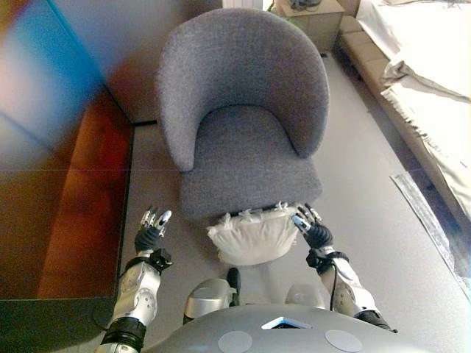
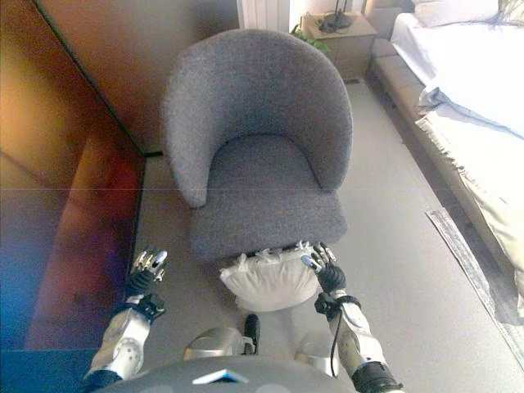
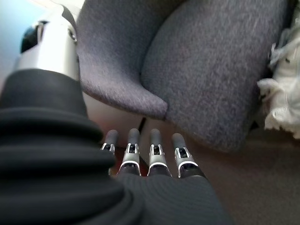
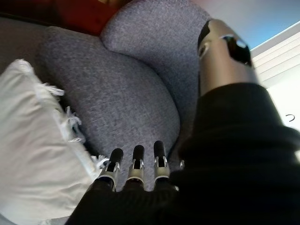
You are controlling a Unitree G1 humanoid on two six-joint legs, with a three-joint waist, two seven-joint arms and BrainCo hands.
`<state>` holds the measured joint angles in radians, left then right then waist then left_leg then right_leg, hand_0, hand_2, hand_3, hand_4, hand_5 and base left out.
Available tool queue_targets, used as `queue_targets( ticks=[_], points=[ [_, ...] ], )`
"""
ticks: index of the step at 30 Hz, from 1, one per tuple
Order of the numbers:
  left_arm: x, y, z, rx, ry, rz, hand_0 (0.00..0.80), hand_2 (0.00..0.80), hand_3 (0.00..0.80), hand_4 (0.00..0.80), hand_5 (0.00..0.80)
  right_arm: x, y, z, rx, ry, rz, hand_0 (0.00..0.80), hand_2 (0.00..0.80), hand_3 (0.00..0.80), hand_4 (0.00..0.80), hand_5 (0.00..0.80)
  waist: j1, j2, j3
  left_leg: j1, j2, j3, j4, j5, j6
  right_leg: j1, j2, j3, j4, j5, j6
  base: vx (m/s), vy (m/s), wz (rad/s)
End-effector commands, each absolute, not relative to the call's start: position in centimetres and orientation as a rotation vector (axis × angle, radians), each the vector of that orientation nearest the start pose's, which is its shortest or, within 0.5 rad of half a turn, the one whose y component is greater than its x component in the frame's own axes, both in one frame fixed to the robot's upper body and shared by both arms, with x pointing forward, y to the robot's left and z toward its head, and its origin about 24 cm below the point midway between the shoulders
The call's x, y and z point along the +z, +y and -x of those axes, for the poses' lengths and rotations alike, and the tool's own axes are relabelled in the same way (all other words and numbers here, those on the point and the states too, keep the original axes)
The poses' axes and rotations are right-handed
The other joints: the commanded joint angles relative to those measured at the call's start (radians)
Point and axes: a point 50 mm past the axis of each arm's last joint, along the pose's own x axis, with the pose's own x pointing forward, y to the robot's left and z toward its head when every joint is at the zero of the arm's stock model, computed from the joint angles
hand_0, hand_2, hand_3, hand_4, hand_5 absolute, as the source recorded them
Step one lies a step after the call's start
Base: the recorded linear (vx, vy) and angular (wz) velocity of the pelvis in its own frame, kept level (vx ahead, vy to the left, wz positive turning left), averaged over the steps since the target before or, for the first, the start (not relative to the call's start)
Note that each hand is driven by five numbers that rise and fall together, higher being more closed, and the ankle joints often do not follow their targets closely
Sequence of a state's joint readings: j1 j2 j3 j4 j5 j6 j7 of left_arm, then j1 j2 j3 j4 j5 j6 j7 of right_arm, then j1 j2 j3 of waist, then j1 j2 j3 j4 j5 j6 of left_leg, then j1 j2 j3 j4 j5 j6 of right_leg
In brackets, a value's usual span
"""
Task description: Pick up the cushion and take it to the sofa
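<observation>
Cushion (image 1: 252, 235), white with a fringed edge, sits on the floor leaning against the front of the grey armchair (image 1: 243, 110), long axis running left-right. Right hand (image 1: 312, 226) has straight fingers right at the cushion's right end; actual contact is hard to confirm. Left hand (image 1: 152, 229) is open, fingers straight, off to the cushion's left, holding nothing. Cushion's underside is hidden.

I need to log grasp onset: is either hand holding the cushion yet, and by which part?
Nothing is held. The right hand is open beside the white cushion's fringed corner; the left hand is open, apart from it.
</observation>
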<state>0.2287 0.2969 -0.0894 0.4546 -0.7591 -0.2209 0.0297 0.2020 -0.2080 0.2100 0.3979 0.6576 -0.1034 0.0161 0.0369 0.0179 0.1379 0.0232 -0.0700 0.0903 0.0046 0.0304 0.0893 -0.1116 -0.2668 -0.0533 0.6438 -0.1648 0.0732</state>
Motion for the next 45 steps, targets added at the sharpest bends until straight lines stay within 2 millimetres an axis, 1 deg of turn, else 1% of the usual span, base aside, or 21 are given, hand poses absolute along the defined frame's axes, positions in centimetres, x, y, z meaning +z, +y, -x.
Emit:
queue_targets(
  ticks=[1,4,7,9,11,13,19,22,24,25,26,27,28,29,30,31,34,35,37,41,45],
  points=[
    [-6.1,24.0,-16.4,0.269,0.36,0.343,0.0,0.0,0.0,0.0,0.0,-7.1,-17.9,-16.8,-0.079,0.46,-0.424,0.0,0.0,0.0,0.0,0.0,-0.047,-0.021,-0.015,-0.035,0.001,-0.045,0.054,-0.018,-0.028,-0.02,0.052,-0.014,-0.298,0.306,0.011,0.149,-0.053,0.14],
    [-5.8,24.0,-16.5,0.254,0.346,0.326,0.0,0.0,0.0,0.0,0.0,-7.4,-18.1,-16.6,-0.077,0.478,-0.442,0.0,0.0,0.0,0.0,0.0,-0.066,-0.046,0.002,-0.001,-0.002,-0.029,0.06,-0.064,-0.033,-0.056,0.066,0.001,-0.409,0.355,0.045,0.134,-0.07,0.15],
    [-5.7,24.0,-16.6,0.23,0.355,0.278,0.0,0.0,0.0,0.0,0.0,-7.8,-18.1,-16.9,-0.076,0.507,-0.45,0.0,0.0,0.0,0.0,0.0,-0.067,-0.066,0.004,0.024,0.008,-0.014,0.075,-0.099,-0.035,-0.048,0.058,0.011,-0.462,0.379,0.062,0.183,-0.082,0.06],
    [-5.9,23.9,-16.4,0.215,0.373,0.271,0.0,0.0,0.0,0.0,0.0,-8.0,-18.0,-17.0,-0.073,0.523,-0.453,0.0,0.0,0.0,0.0,0.0,-0.062,-0.074,0.001,0.031,0.013,-0.007,0.085,-0.111,-0.039,-0.034,0.051,0.002,-0.48,0.381,0.069,0.199,-0.086,0.23],
    [-6.3,24.0,-16.1,0.214,0.401,0.257,0.0,0.0,0.0,0.0,0.0,-8.2,-18.0,-17.1,-0.058,0.535,-0.435,0.0,0.0,0.0,0.0,0.0,-0.053,-0.083,-0.005,0.037,0.026,0.014,0.1,-0.123,-0.045,-0.018,0.037,-0.036,-0.491,0.37,0.07,0.2,-0.105,0.37],
    [-6.9,24.2,-15.7,0.237,0.437,0.245,0.0,0.0,0.0,0.0,0.0,-8.2,-17.9,-17.5,-0.041,0.54,-0.417,0.0,0.0,0.0,0.0,0.0,-0.044,-0.087,-0.011,0.037,0.041,0.04,0.109,-0.126,-0.054,0.007,0.037,-0.082,-0.526,0.335,0.068,0.173,-0.118,0.24],
    [-8.4,24.7,-15.1,0.259,0.523,0.185,0.0,0.0,0.0,0.0,0.0,-7.7,-17.7,-18.8,0.009,0.522,-0.289,0.0,0.0,0.0,0.0,0.0,-0.046,-0.073,-0.01,0.027,0.08,0.056,0.116,-0.11,-0.073,-0.001,0.051,-0.1,-0.495,0.274,0.058,0.127,-0.132,0.05],
    [-9.0,24.1,-15.4,0.235,0.54,0.186,0.0,0.0,0.0,0.0,0.0,-7.6,-18.4,-19.6,-0.001,0.528,-0.176,0.0,0.0,0.0,0.0,0.0,-0.051,-0.058,0.0,-0.021,0.098,0.047,0.173,-0.117,-0.084,-0.031,0.053,-0.103,-0.465,0.241,0.048,0.019,-0.108,0.06],
    [-9.2,23.4,-16.1,0.218,0.545,0.196,0.0,0.0,0.0,0.0,0.0,-7.7,-19.1,-20.1,0.022,0.546,-0.075,0.0,0.0,0.0,0.0,0.0,-0.051,-0.054,0.019,-0.073,0.112,0.062,0.285,-0.148,-0.096,-0.057,0.038,-0.121,-0.423,0.222,0.03,0.006,-0.091,0.09],
    [-9.4,23.2,-16.1,0.218,0.555,0.195,0.0,0.0,0.0,0.0,0.0,-7.9,-19.5,-20.2,0.022,0.562,-0.046,0.0,0.0,0.0,0.0,0.0,-0.05,-0.048,0.032,-0.107,0.13,0.064,0.344,-0.127,-0.11,-0.058,0.038,-0.126,-0.403,0.206,0.016,0.059,-0.045,0.21],
    [-9.7,22.9,-16.2,0.22,0.568,0.192,0.0,0.0,0.0,0.0,0.0,-8.1,-20.0,-20.2,0.011,0.582,-0.032,0.0,0.0,0.0,0.0,0.0,-0.046,-0.037,0.045,-0.143,0.149,0.053,0.382,-0.087,-0.126,-0.059,0.04,-0.127,-0.381,0.194,0.005,0.034,0.028,0.38],
    [-9.9,22.6,-16.4,0.218,0.566,0.19,0.0,0.0,0.0,0.0,0.0,-8.1,-20.6,-20.6,-0.003,0.59,-0.029,0.0,0.0,0.0,0.0,0.0,-0.041,-0.022,0.063,-0.185,0.159,0.027,0.386,-0.046,-0.139,-0.082,0.043,-0.117,-0.349,0.181,-0.001,-0.064,0.124,0.43],
    [-9.7,22.4,-17.1,0.212,0.542,0.19,0.0,0.0,0.0,0.0,0.0,-7.7,-21.0,-21.4,-0.011,0.57,-0.026,0.0,0.0,0.0,0.0,0.0,-0.032,-0.009,0.083,-0.222,0.152,-0.006,0.366,-0.026,-0.139,-0.125,0.046,-0.106,-0.314,0.17,-0.001,-0.253,0.153,0.3],
    [-9.1,22.3,-18.7,0.204,0.497,0.189,0.0,0.0,0.0,0.0,0.0,-6.9,-21.4,-23.0,-0.02,0.528,-0.025,0.0,0.0,0.0,0.0,0.0,-0.02,0.003,0.119,-0.272,0.136,-0.037,0.352,-0.018,-0.131,-0.196,0.047,-0.092,-0.263,0.157,-0.002,-0.415,0.137,0.08],
    [-8.3,22.0,-20.5,0.198,0.451,0.183,0.0,0.0,0.0,0.0,0.0,-6.1,-21.8,-24.5,-0.024,0.491,-0.017,0.0,0.0,0.0,0.0,0.0,-0.017,0.005,0.148,-0.323,0.13,-0.035,0.366,-0.034,-0.122,-0.267,0.042,-0.092,-0.216,0.152,0.0,-0.453,0.096,-0.21],
    [-7.6,21.9,-21.7,0.194,0.418,0.177,0.0,0.0,0.0,0.0,0.0,-5.3,-22.2,-25.7,-0.033,0.461,-0.01,0.0,0.0,0.0,0.0,0.0,-0.017,0.007,0.169,-0.351,0.131,-0.015,0.372,-0.062,-0.114,-0.314,0.041,-0.095,-0.177,0.144,-0.002,-0.383,0.077,-0.16],
    [-5.9,22.0,-24.4,0.216,0.35,0.132,0.0,0.0,0.0,0.0,0.0,-3.0,-23.1,-28.3,-0.1,0.394,0.016,0.0,0.0,0.0,0.0,0.0,-0.017,0.01,0.228,-0.5,0.116,-0.008,0.488,-0.115,-0.103,-0.436,0.031,-0.085,-0.08,0.128,-0.01,-0.204,0.034,0.04],
    [-5.5,22.1,-25.0,0.23,0.338,0.128,0.0,0.0,0.0,0.0,0.0,-2.6,-23.4,-28.8,-0.123,0.39,0.022,0.0,0.0,0.0,0.0,0.0,-0.016,0.013,0.246,-0.528,0.116,-0.008,0.541,-0.158,-0.105,-0.454,0.027,-0.078,-0.035,0.094,-0.002,-0.072,0.029,-0.06],
    [-4.7,22.6,-25.9,0.261,0.314,0.133,0.0,0.0,0.0,0.0,0.0,-1.9,-24.0,-29.5,-0.169,0.382,0.045,0.0,0.0,0.0,0.0,0.0,-0.019,0.019,0.271,-0.609,0.112,-0.004,0.622,-0.187,-0.1,-0.513,0.02,-0.067,0.015,0.082,-0.004,-0.084,0.05,-0.14],
    [-4.1,23.3,-26.7,0.312,0.289,0.134,0.0,0.0,0.0,0.0,0.0,-0.3,-25.9,-30.9,-0.261,0.34,0.054,0.0,0.0,0.0,0.0,0.0,-0.015,0.038,0.316,-0.749,0.115,0.003,0.742,-0.227,-0.088,-0.63,0.011,-0.055,0.102,0.061,-0.009,-0.14,0.068,0.0],
    [-3.8,23.4,-27.4,0.317,0.297,0.127,0.0,0.0,0.0,0.0,0.0,1.5,-27.3,-32.0,-0.297,0.309,0.068,0.0,0.0,0.0,0.0,0.0,-0.017,0.056,0.347,-0.901,0.131,0.002,0.878,-0.259,-0.072,-0.77,0.011,-0.024,0.222,0.037,-0.021,-0.093,0.061,-0.05]
  ],
)
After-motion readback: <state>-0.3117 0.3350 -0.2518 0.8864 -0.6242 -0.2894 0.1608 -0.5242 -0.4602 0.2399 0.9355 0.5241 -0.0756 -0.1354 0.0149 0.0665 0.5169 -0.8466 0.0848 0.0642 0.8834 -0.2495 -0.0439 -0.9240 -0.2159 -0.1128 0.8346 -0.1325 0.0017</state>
